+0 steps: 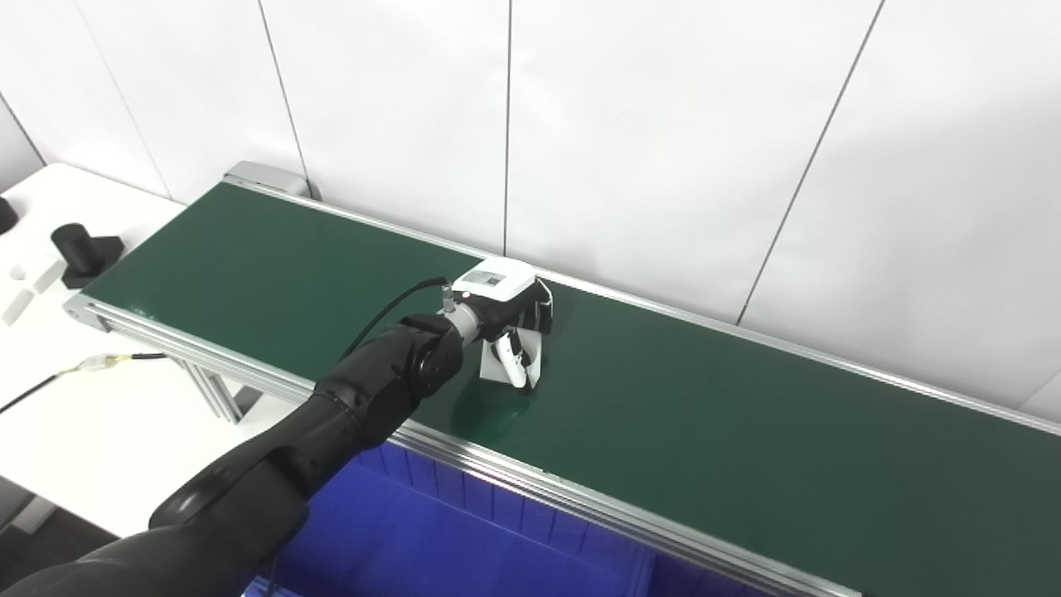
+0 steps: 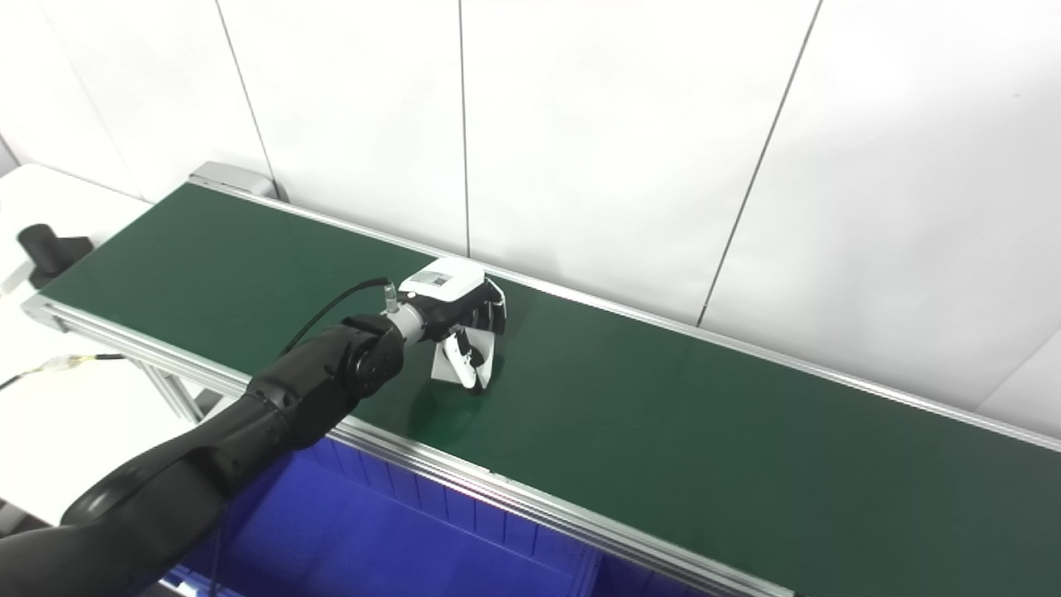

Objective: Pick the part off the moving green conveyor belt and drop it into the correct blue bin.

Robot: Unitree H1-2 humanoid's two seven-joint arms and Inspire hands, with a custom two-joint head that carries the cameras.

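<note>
1. Left hand (image 1: pixel 507 319): reaches out over the middle of the conveyor belt (image 1: pixel 704 414), with its fingers (image 1: pixel 515 358) pointed down and curled around a small white part (image 1: pixel 500 365). The hand looks clamped on the part, though whether the part has left the belt cannot be told; its lower edge sits at or just above the belt.

2. Part: directly beneath the palm, between the downturned fingers. It is white, flat-faced and angular, apparently a rigid plastic piece. Most of it is hidden by the hand.

3. Reason for the hold, as judged: a top-down grasp suits a thing carried on a moving belt, closing on it from both sides without dragging along the belt.

4. Right hand: not in view in either eye view.

5. Belt: dark green, matte and smooth, framed by bright aluminium rails.

6. Blue bin (image 1: pixel 431 539): below and nearer the robot than the hand, under the belt's near rail. It is glossy blue plastic with ribbed walls. Only one compartment is plainly visible, so the correct one cannot be confirmed.

7. White surface (image 1: pixel 91 431): right by the belt's left end. It carries a black cylindrical fixture (image 1: pixel 83 249) and a cable (image 1: pixel 99 363).
</note>
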